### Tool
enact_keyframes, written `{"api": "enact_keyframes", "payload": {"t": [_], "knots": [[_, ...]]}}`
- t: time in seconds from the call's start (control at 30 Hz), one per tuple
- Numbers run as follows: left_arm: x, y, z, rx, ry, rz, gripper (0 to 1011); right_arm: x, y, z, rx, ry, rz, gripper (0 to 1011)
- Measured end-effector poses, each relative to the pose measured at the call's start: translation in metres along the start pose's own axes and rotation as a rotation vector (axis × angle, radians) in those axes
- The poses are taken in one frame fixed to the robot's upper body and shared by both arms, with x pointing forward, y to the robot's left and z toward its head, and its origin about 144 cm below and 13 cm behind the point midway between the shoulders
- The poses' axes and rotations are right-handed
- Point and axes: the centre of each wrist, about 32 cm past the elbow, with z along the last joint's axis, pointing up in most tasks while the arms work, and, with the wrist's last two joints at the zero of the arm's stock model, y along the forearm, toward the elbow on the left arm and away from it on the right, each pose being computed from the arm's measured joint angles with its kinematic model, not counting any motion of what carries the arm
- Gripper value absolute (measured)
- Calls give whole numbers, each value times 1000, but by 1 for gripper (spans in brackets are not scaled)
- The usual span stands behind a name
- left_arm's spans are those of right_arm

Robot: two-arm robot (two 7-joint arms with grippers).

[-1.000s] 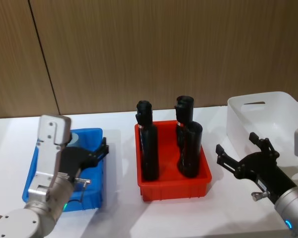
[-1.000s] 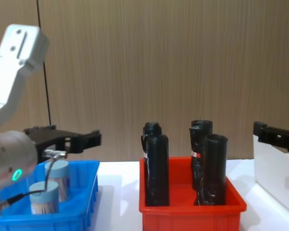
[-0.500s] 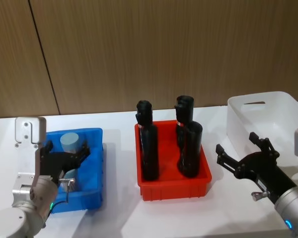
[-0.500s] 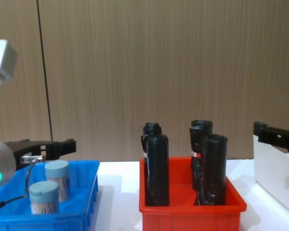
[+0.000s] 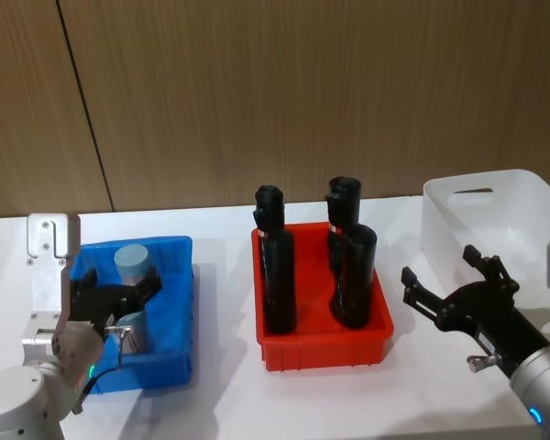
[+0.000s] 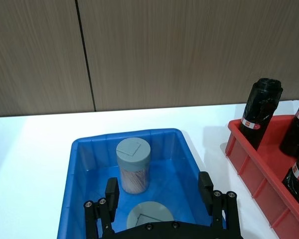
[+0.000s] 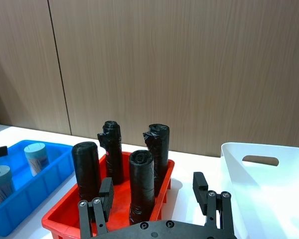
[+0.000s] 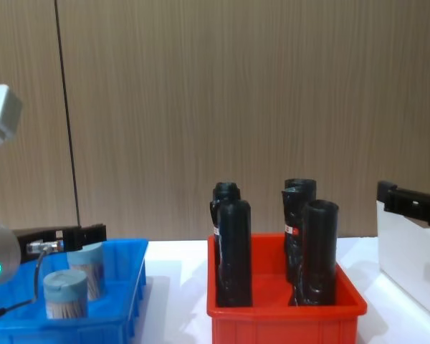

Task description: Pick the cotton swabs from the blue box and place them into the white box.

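Two tubs of cotton swabs (image 6: 133,164) stand in the blue box (image 6: 79,169).
The white box (image 5: 438,225) (cut off at the right edge) stands on the surface; before it the right gripper (image 7: 152,185) hovers, jaws released. The left gripper (image 6: 158,188), jaws released, hangs over the near tub (image 6: 149,215), half hiding its cap.

No legible text anywhere: small red-and-white labels (image 6: 251,123) on black cylinders (image 6: 263,99) in red bin (image 6: 249,162), too small to read.
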Motion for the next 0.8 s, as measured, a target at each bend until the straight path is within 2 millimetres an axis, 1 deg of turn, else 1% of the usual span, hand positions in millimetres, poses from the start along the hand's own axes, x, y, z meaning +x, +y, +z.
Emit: {"api": "enact_keyframes", "payload": {"t": [0.33,0.8], "knots": [[6,-11,-3,47,16,-7,1004,0,0,0,0,0,0,1001],[8,-15,-11,101,44,-11,1004,0,0,0,0,0,0,1002]]}}
